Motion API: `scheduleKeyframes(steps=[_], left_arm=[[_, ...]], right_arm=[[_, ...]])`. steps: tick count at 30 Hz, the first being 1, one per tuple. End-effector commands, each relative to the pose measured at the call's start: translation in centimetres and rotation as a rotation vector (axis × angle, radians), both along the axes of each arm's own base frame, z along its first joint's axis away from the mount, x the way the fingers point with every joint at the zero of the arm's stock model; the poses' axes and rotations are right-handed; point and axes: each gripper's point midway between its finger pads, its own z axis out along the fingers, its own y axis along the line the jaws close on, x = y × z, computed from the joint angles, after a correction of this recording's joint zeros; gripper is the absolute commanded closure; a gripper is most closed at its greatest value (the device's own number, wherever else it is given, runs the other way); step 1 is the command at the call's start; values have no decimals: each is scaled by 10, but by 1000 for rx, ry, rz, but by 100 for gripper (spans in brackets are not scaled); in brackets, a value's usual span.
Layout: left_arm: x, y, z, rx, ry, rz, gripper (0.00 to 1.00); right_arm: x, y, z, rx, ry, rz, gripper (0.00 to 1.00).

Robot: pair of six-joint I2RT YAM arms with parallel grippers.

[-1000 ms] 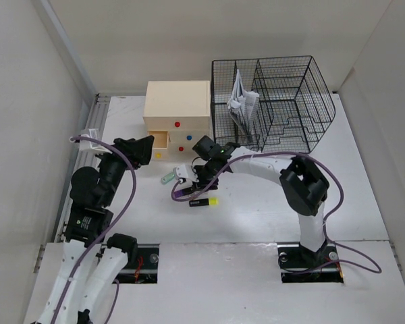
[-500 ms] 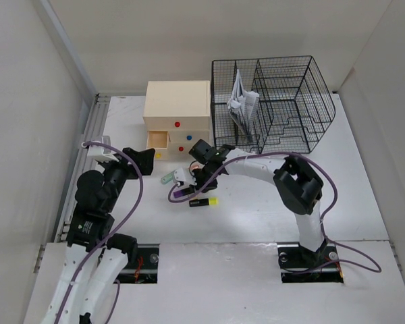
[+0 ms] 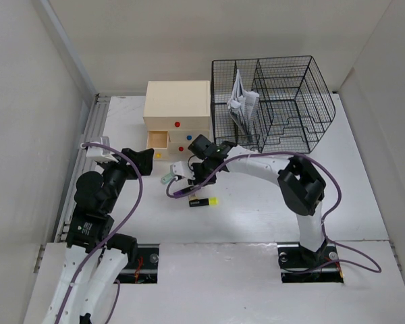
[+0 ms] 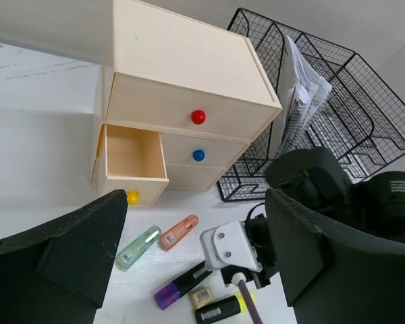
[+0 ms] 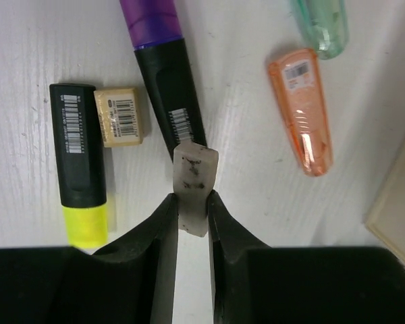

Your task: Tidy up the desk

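Robot lab test cell: white tabletop (image 3: 256, 223) boxed by plain panel walls (image 3: 27, 101), L arm (image 3: 94, 196) & R arm (image 3: 300, 189) bolted at near edge, metal rail (image 3: 88, 148) along left edge, staged office props.

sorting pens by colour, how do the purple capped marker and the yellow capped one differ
The purple marker has its cap pointing away from the right gripper; the yellow marker has its cap toward it. The purple marker's black end reaches the smudged white piece pinched in that gripper; the yellow marker lies aside, by a beige block. Both have black barrels with barcode labels.
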Motion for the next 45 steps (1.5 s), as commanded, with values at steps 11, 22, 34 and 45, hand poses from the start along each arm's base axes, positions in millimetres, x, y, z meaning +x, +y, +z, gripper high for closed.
scheduleKeyframes(steps=[11, 22, 34, 45], left_arm=[[-6, 10, 19, -19, -87, 45, 18], [-5, 13, 19, -19, -86, 64, 18], [-6, 17, 21, -22, -95, 84, 17], [-6, 17, 21, -22, -95, 84, 17]], right_arm=[[39, 61, 193, 405, -241, -67, 100], [83, 131, 256, 663, -298, -154, 100], [98, 168, 212, 657, -269, -175, 100], [99, 163, 205, 638, -267, -199, 55]])
